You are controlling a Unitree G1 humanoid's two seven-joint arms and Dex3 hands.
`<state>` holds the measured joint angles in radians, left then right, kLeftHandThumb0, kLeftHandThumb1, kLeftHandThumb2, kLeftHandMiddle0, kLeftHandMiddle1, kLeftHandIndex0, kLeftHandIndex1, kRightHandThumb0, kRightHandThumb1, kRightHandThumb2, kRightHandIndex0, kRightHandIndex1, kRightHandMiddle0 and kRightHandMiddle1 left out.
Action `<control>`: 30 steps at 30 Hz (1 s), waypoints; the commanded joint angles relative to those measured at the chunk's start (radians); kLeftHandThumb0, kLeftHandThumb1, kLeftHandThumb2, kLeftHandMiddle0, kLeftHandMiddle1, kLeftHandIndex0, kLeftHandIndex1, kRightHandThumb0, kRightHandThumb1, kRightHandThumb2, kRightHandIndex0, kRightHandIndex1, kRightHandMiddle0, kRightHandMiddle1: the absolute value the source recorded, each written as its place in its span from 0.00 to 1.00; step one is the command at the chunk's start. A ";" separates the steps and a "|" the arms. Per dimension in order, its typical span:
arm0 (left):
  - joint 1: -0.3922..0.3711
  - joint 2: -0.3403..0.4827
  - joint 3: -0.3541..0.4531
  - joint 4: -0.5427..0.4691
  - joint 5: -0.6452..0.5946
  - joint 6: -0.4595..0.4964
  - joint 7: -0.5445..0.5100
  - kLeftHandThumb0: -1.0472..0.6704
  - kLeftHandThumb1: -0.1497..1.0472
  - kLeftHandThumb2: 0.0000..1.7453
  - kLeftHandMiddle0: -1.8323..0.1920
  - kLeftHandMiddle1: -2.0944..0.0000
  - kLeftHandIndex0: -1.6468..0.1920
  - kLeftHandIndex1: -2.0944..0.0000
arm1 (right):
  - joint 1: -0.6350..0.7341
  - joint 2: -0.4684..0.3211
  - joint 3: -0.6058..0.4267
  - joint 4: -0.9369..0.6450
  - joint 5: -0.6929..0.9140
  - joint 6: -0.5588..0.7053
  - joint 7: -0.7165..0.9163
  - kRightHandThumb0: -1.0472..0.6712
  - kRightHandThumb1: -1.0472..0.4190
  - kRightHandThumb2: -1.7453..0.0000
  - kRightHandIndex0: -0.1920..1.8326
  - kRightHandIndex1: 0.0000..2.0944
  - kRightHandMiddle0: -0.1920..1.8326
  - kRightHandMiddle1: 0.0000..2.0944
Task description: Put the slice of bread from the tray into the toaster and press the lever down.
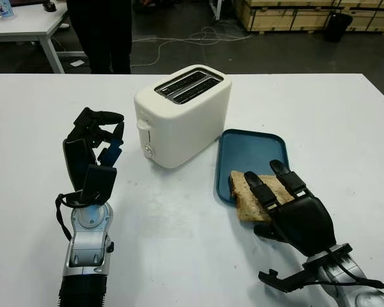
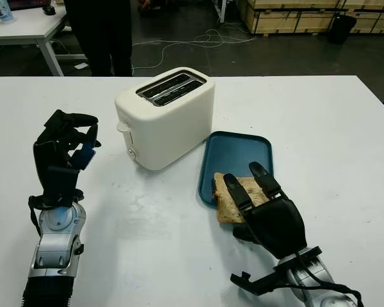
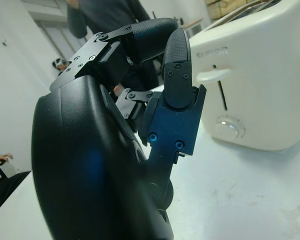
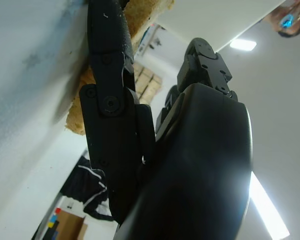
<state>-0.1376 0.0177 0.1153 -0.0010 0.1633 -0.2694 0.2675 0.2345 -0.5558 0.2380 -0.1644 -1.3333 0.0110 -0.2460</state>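
Note:
A white two-slot toaster [image 1: 185,121] stands mid-table, its lever [image 1: 143,125] up on the end that faces my left hand. Right of it lies a blue tray [image 1: 253,144]. The slice of bread [image 1: 239,195] hangs over the tray's near edge onto the table. My right hand [image 1: 269,182] is open on top of the slice, two fingers stretched across it and the thumb by its near edge. The right wrist view shows the bread [image 4: 140,12] pressed beside one finger. My left hand [image 1: 99,131] stands upright left of the toaster, fingers curled, holding nothing.
A person in dark trousers [image 1: 102,32] stands behind the table's far edge. A second white table [image 1: 25,25] sits at the back left, and cables [image 1: 198,35] lie on the floor. Bare white tabletop [image 1: 173,224] stretches between my two arms.

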 commanded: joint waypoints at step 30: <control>0.001 -0.006 -0.001 -0.015 0.013 -0.028 0.031 0.34 0.89 0.15 0.57 0.23 0.55 0.42 | -0.051 -0.073 0.136 0.099 0.164 0.013 0.021 0.36 0.09 0.76 0.49 0.83 0.38 0.71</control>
<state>-0.1373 0.0124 0.1152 -0.0056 0.1657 -0.2824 0.2915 0.1534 -0.6103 0.3583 -0.0885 -1.1833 0.0604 -0.2546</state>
